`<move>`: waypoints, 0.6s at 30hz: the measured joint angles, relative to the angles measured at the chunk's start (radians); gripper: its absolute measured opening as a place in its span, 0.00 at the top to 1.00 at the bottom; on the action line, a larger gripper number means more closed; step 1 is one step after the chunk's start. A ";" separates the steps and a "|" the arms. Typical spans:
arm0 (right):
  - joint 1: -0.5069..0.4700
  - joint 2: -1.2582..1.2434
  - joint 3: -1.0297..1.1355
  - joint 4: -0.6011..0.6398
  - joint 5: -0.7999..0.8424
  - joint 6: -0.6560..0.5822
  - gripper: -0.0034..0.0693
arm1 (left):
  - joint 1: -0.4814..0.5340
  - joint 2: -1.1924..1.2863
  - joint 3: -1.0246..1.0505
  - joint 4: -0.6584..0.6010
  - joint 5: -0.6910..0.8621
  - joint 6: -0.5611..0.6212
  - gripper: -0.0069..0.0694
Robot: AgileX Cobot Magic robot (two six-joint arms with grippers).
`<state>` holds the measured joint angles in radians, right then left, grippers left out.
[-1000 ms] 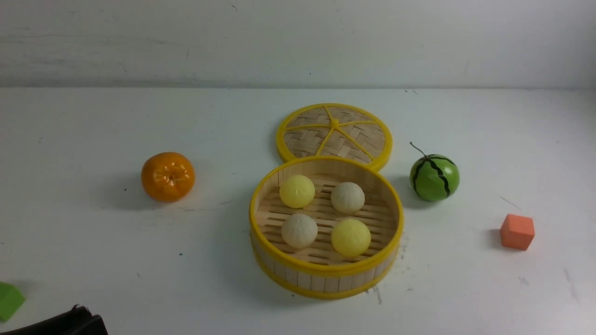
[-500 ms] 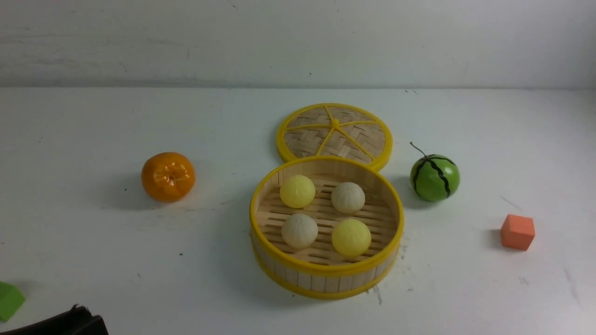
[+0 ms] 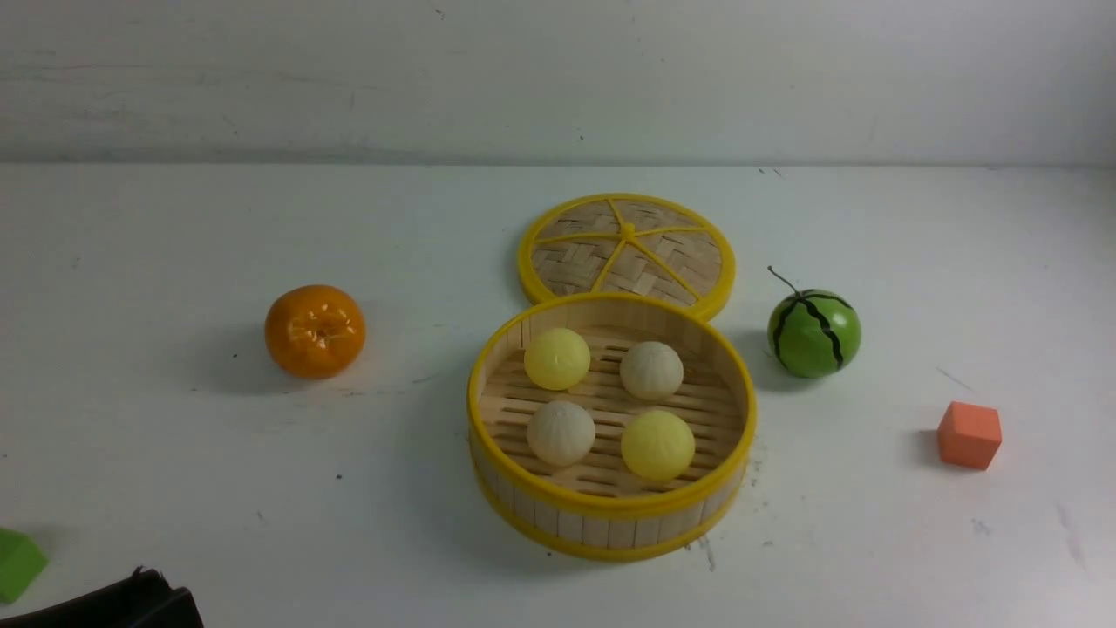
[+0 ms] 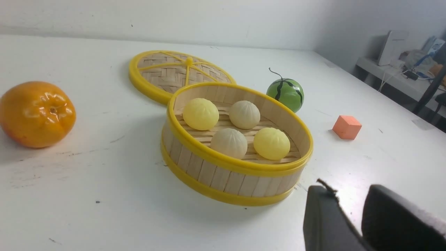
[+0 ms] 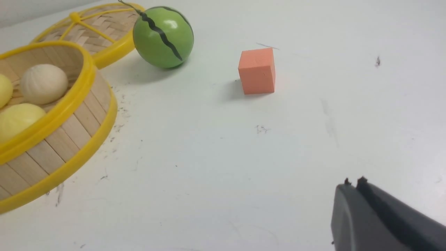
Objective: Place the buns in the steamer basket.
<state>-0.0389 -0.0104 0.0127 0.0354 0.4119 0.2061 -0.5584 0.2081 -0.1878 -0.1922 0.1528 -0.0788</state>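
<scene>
Front view shows all four buns (image 3: pixel 608 407) already lying on the slatted floor of the steamer basket (image 3: pixel 610 515), two pale yellow and two cream, apart from one another and from the wall. Behind the basket the woven lid (image 3: pixel 626 249) lies flat, its near edge hidden by the basket's rim. An orange (image 3: pixel 315 331) sits well off to the basket's left, a watermelon ball (image 3: pixel 813 333) near its right, an orange cube (image 3: pixel 969 434) farther right again.

Nearer the robot than the basket, the left gripper (image 4: pixel 352 212) holds its fingers parted and empty; the right gripper (image 5: pixel 355 186), short of the cube, has its fingers pressed together on nothing.

To my eye the loading is finished. Doing this last step well means keeping both arms clear, so nothing nudges the basket.
</scene>
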 joint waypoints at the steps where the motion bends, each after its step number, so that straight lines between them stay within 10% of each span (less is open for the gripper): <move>1: 0.000 0.000 0.000 0.000 0.000 0.000 0.94 | 0.020 -0.004 0.011 0.006 -0.020 -0.008 0.70; 6: 0.000 0.000 0.000 0.000 0.000 0.000 0.93 | 0.235 -0.088 0.078 0.024 -0.046 -0.062 0.93; 12: 0.000 0.000 0.000 0.000 0.000 0.000 0.92 | 0.462 -0.218 0.187 0.032 0.111 -0.073 0.93; 18: 0.000 0.000 0.001 0.000 -0.001 0.001 0.92 | 0.484 -0.218 0.219 -0.029 0.236 -0.076 0.93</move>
<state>-0.0389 -0.0107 0.0135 0.0354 0.4111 0.2071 -0.0742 -0.0103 0.0310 -0.2214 0.3892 -0.1552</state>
